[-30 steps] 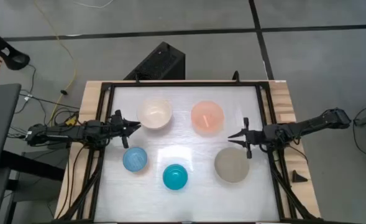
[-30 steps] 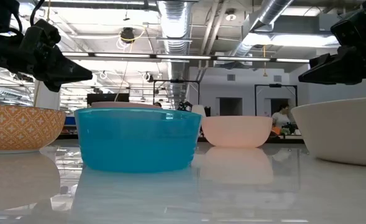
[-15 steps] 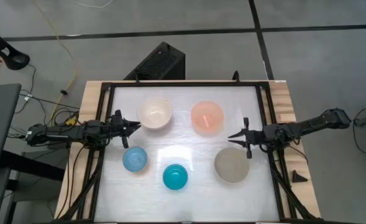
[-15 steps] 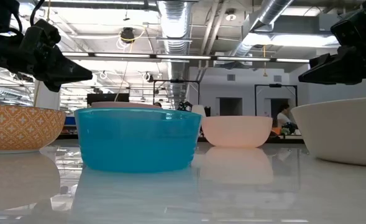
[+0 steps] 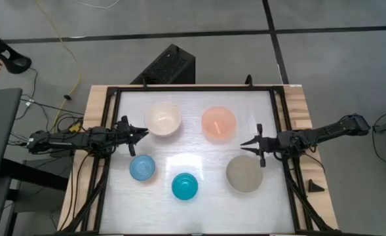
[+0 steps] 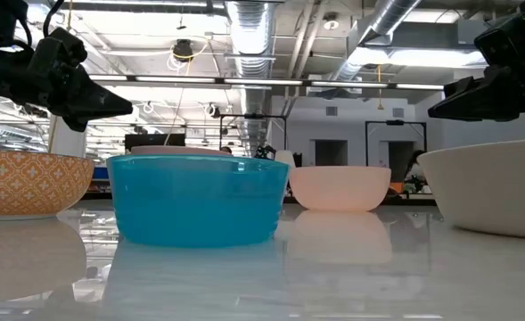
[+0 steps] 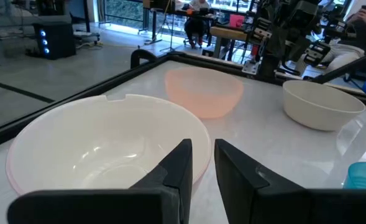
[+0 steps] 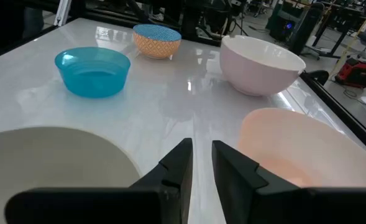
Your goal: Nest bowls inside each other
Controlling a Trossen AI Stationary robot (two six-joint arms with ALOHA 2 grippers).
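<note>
From above, five bowls sit apart on the white desk (image 5: 193,108): cream-white bowl (image 5: 163,120), peach-orange bowl (image 5: 218,124), grey-beige bowl (image 5: 244,174), light blue bowl (image 5: 142,168) and teal bowl (image 5: 185,186). The left end effector (image 5: 141,132) hangs beside the cream-white bowl, the right end effector (image 5: 247,143) between the peach-orange and grey-beige bowls.

At desk height, the teal bowl stands nearest the camera.

In the wrist views, each end effector's fingers stand slightly parted, a narrow gap between them, holding nothing.
</note>
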